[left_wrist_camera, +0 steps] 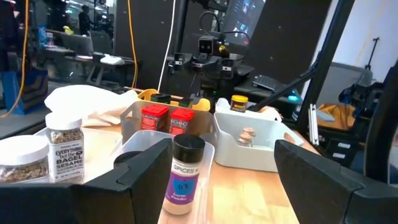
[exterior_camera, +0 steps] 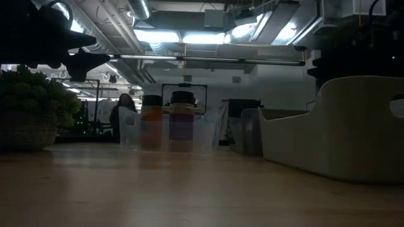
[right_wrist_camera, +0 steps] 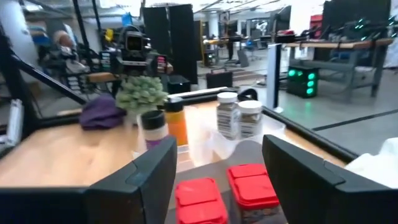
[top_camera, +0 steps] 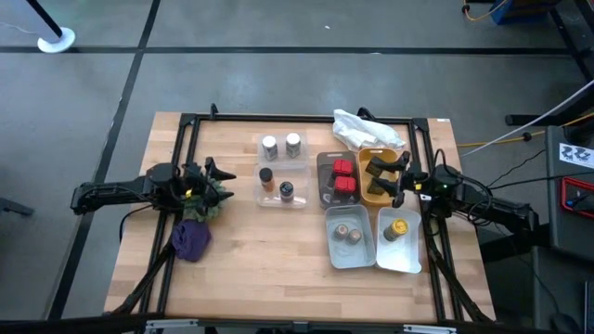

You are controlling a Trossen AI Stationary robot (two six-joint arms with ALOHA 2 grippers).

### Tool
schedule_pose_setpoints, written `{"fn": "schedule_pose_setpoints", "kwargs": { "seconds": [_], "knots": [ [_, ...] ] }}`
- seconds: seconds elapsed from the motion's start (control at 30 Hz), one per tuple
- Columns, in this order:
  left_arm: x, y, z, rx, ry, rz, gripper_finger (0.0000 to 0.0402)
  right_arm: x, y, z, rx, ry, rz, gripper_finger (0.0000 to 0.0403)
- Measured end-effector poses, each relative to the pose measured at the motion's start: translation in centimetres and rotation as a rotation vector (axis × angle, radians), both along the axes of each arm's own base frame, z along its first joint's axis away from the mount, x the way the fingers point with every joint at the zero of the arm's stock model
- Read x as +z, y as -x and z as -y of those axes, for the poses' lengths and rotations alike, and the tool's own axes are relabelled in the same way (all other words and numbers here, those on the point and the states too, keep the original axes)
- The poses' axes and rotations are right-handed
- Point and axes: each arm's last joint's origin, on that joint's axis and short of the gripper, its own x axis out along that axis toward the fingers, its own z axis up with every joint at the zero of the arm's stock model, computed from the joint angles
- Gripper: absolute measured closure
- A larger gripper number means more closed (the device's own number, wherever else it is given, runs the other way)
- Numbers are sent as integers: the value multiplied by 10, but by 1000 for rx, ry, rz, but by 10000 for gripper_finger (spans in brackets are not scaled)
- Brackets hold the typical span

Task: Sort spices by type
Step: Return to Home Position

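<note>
Sorting looks finished: spices (top_camera: 343, 176) sit grouped in bins (top_camera: 353, 263) mid-table (top_camera: 269, 274); left claw (top_camera: 221, 178) and right claw (top_camera: 397, 178) are part open, empty — next, draw both arms home, clear of the bins.

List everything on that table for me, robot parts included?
Silver-capped jars: two, far clear bin.
Dark-capped jars: two, orange and purple labels, near clear bin.
Red tins: two, gray bin.
Dark tins: count unclear, yellow bin.
Round tins: two, silvery, left white bin.
Yellow jar: one, right white bin.
Bag: one, white, far edge.
Cloth: one, purple, left side.
Plant: one, green, left side.
Left gripper: open, table's left.
Right gripper: open, by yellow bin.
</note>
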Motion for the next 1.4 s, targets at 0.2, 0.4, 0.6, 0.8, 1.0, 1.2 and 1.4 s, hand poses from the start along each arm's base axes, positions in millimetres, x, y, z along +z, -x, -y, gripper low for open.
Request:
{"fn": "schedule_pose_setpoints", "kwargs": {
  "seconds": [0.2, 0.4, 0.6, 0.8, 1.0, 1.2, 1.4],
  "knots": [
    [-2, 0, 0, 3, -73, -22, 135, -1, 0, 1, -42, 58, -26, 166],
    [-2, 0, 0, 10, -124, -29, 135, -1, 0, 1, -43, 65, -29, 166],
    [-2, 0, 0, 13, -197, -36, 135, -1, 0, 1, -42, 64, -30, 166],
    [-2, 0, 0, 12, -187, -37, 135, -2, 0, 1, -42, 64, -31, 166],
    [-2, 0, 0, 12, -186, -38, 135, -2, 0, 1, -42, 64, -32, 166],
    [-2, 0, 0, 12, -186, -38, 135, -2, 0, 1, -42, 64, -32, 166],
    [-2, 0, 0, 12, -186, -39, 135, -2, 0, 1, -42, 64, -33, 166]
  ]
}}
